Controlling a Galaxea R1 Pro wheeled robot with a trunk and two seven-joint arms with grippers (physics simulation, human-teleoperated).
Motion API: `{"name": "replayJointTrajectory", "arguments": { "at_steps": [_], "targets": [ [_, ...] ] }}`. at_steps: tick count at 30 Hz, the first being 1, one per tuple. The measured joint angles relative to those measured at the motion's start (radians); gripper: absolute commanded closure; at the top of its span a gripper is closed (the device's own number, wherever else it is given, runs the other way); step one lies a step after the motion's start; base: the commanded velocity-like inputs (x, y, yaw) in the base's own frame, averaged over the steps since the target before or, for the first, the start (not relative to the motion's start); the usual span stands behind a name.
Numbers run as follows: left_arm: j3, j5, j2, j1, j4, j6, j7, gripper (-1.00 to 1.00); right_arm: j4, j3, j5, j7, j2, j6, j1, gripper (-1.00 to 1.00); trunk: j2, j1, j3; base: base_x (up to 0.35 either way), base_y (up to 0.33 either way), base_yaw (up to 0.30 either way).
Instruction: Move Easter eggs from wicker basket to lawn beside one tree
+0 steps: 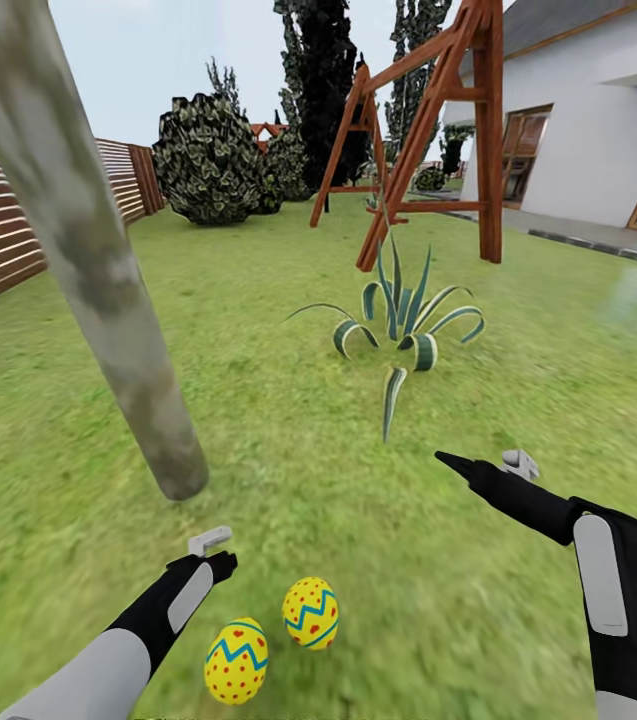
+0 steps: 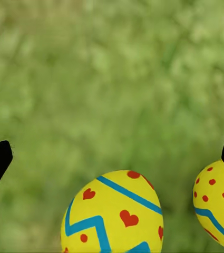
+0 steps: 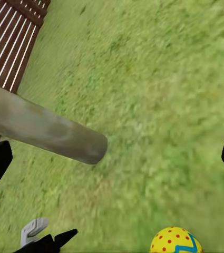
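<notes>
Two yellow zigzag-banded Easter eggs [image 1: 310,612] [image 1: 237,659] lie just beside my left gripper [image 1: 220,553], jaws wide, empty; right gripper [image 1: 455,464] farther, spread wide.

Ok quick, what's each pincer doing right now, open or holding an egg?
Left pincer: open, holding nothing, above two Easter eggs on the lawn.
Right pincer: open, holding nothing.

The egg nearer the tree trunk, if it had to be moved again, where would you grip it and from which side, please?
Probably across its middle, coming from above. That egg lies on the grass, so its widest band is clear on both sides. The other egg sits close beside it, apart, so one finger should drop into that gap. The left gripper, open and empty, is nearest.
</notes>
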Motion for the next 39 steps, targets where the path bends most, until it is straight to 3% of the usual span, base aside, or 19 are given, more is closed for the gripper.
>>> {"name": "replayJointTrajectory", "arguments": {
  "at_steps": [25, 32, 39],
  "targets": [
    [0.002, 0.004, 0.000, -0.001, 0.011, 0.009, -0.006, -1.00, 0.002, -0.002, 0.002, 0.000, 0.000, 0.000, 0.000, -1.00, 0.006, -0.011, 0.097, -0.022, 0.000, 0.003],
    [0.005, 0.007, 0.000, -0.003, 0.015, 0.099, -0.014, -1.00, 0.002, -0.002, 0.002, 0.000, 0.000, 0.000, 0.000, -1.00, 0.007, -0.015, 0.124, 0.000, 0.000, 0.000],
    [0.006, 0.026, 0.001, -0.005, 0.035, 0.141, -0.016, -1.00, 0.003, -0.002, 0.000, 0.000, -0.001, 0.000, 0.000, -1.00, 0.009, -0.018, 0.151, 0.000, 0.000, 0.000]
  ]
}}
